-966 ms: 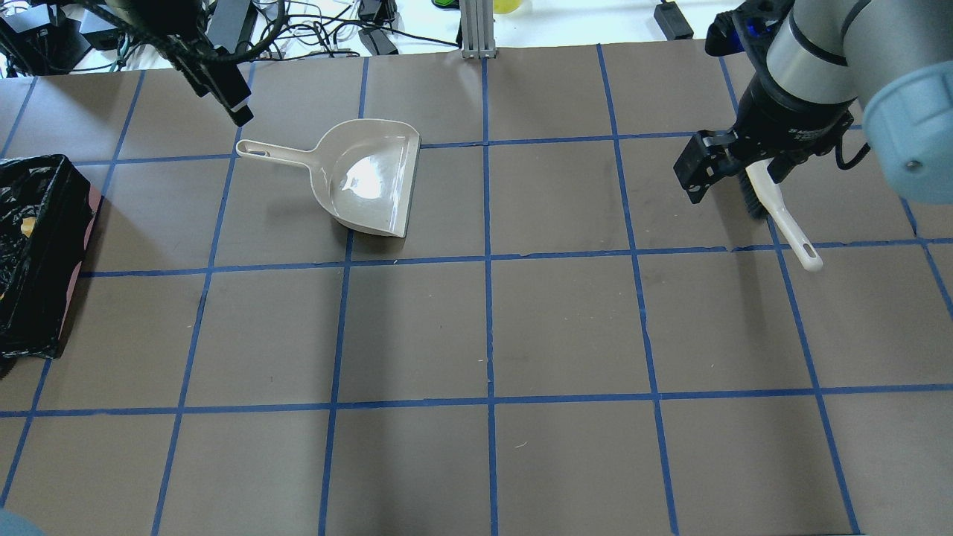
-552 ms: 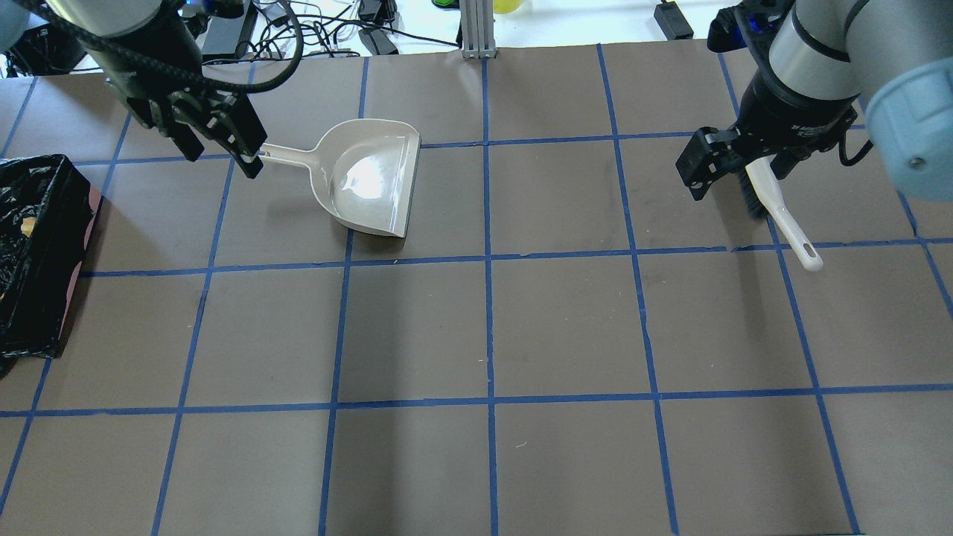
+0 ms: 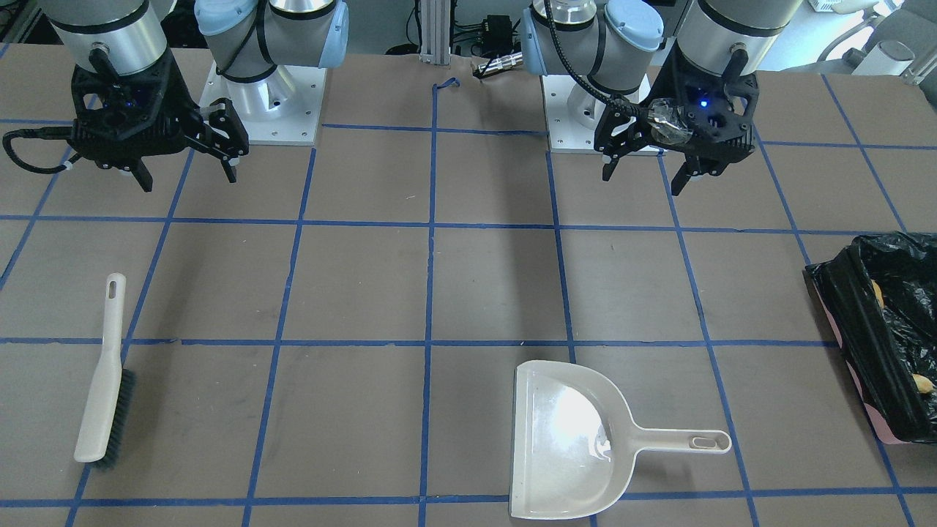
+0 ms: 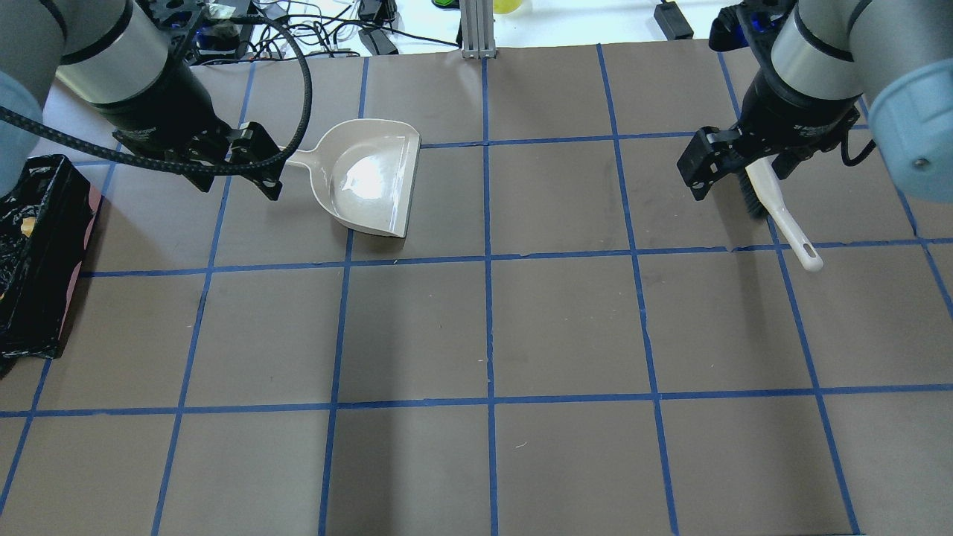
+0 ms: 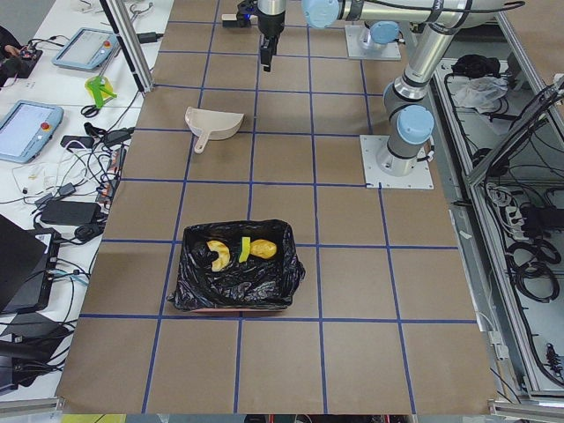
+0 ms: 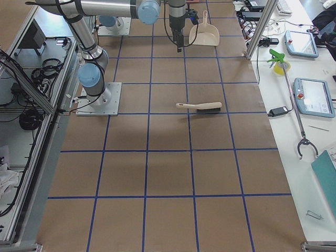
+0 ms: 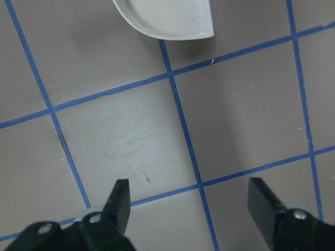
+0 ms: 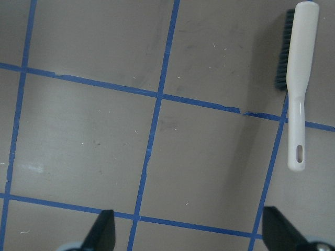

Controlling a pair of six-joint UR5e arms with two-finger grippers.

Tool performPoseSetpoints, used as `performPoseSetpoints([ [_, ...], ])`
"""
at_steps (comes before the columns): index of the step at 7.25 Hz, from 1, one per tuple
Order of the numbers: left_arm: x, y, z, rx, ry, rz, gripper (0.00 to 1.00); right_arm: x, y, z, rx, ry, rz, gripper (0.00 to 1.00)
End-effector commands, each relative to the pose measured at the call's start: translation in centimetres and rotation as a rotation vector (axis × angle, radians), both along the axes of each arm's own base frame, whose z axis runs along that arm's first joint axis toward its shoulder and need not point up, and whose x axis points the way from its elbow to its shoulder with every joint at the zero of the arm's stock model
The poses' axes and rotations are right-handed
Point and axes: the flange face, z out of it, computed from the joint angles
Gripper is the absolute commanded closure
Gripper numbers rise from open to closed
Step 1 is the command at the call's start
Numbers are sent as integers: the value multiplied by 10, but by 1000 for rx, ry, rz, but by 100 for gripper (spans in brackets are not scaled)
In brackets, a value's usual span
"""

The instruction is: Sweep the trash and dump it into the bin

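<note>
Poses upright, high above table [image 3: 498, 293]: left gripper [image 3: 642, 181], right gripper [image 3: 189, 181], both agape, empty, downward-facing.

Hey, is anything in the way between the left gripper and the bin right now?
Nothing visible. Only bare table lies between the open left gripper and the bin. The dustpan lies on the gripper's other side, away from the bin. The trash is already inside the bin.

A beige plastic dustpan [image 3: 564, 439] lies flat on the brown, blue-taped table [image 3: 366, 285]. A white-handled, dark-bristled brush [image 3: 102, 380] lies well apart from it.
</note>
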Motion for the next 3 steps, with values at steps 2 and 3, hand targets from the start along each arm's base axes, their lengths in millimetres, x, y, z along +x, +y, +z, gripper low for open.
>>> performPoseSetpoints([
  [2,0,6,3,0,-2,34,0,1,4,3,-9,-10,0,0],
  [3,0,6,2,1,0,36,0,1,4,3,-7,-8,2,0],
])
